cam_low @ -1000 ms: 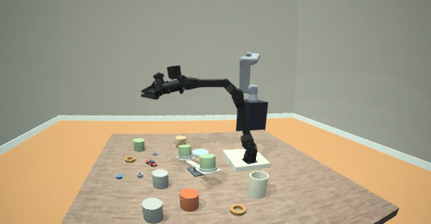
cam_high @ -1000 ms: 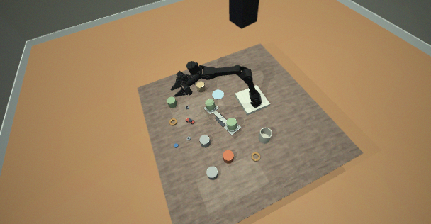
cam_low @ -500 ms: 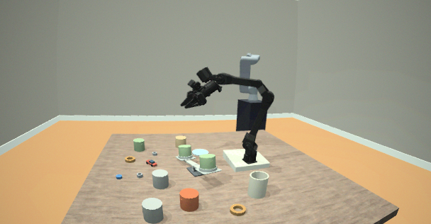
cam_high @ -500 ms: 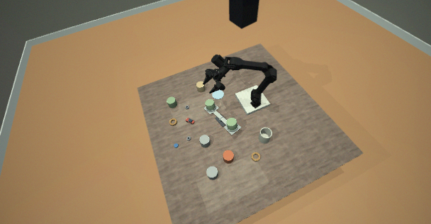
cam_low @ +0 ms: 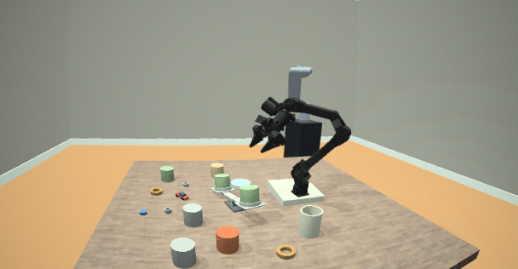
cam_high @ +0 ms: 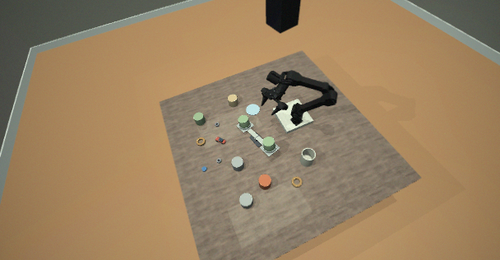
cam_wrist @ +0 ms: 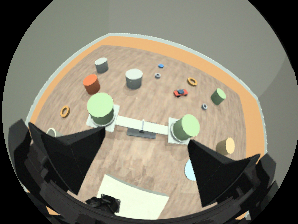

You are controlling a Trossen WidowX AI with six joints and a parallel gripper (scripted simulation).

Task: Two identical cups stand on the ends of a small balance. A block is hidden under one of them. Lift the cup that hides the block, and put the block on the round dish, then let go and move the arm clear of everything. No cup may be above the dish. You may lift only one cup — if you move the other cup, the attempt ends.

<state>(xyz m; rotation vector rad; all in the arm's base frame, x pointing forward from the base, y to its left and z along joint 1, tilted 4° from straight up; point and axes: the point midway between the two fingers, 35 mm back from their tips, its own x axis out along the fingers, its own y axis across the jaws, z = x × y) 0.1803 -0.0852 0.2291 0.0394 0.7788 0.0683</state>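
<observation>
- My claw [cam_high: 268, 109] [cam_low: 256, 149] [cam_wrist: 148, 139] is released, its fingers wide apart with nothing between them. It hangs high over the worktop [cam_high: 349, 151] [cam_low: 375, 229] [cam_wrist: 130, 160], tips slanting down.
- My arm [cam_high: 310, 83] [cam_low: 317, 111] is folded back above its pale base [cam_high: 288, 126] [cam_low: 279, 192] [cam_wrist: 145, 200], at the right of the balance [cam_high: 252, 133] [cam_low: 230, 197] [cam_wrist: 150, 125].
- The far cup [cam_high: 243, 122] [cam_low: 221, 181] [cam_wrist: 186, 127], light green, stands upright on the balance's far left end.
- The near cup [cam_high: 269, 144] [cam_low: 250, 194] [cam_wrist: 101, 109], its match, stands upright on the near right end. I touch neither of them.
- The block is out of my sight; I cannot tell which cup covers it. Nor can I tell surely which end sits lower.
- The dish [cam_high: 252, 109] [cam_low: 241, 183] [cam_wrist: 192, 170], pale blue and round, lies flat just beyond the far cup, apart from it. No block or cup is on it.
- At far left stand a tan cylinder [cam_high: 233, 100] [cam_low: 217, 170] [cam_wrist: 226, 146] and a darker green one [cam_high: 199, 118] [cam_low: 167, 174] [cam_wrist: 218, 96].
- Left of the balance I see a red car [cam_high: 220, 140] [cam_low: 181, 195] [cam_wrist: 180, 93] and, farther left, a blue disc [cam_high: 204, 169] [cam_low: 142, 212] [cam_wrist: 161, 66].
- Nearer than the balance stand an orange cylinder [cam_high: 265, 181] [cam_low: 227, 240] [cam_wrist: 91, 84] and, to its right, a pale open pot [cam_high: 307, 160] [cam_low: 309, 225].
</observation>
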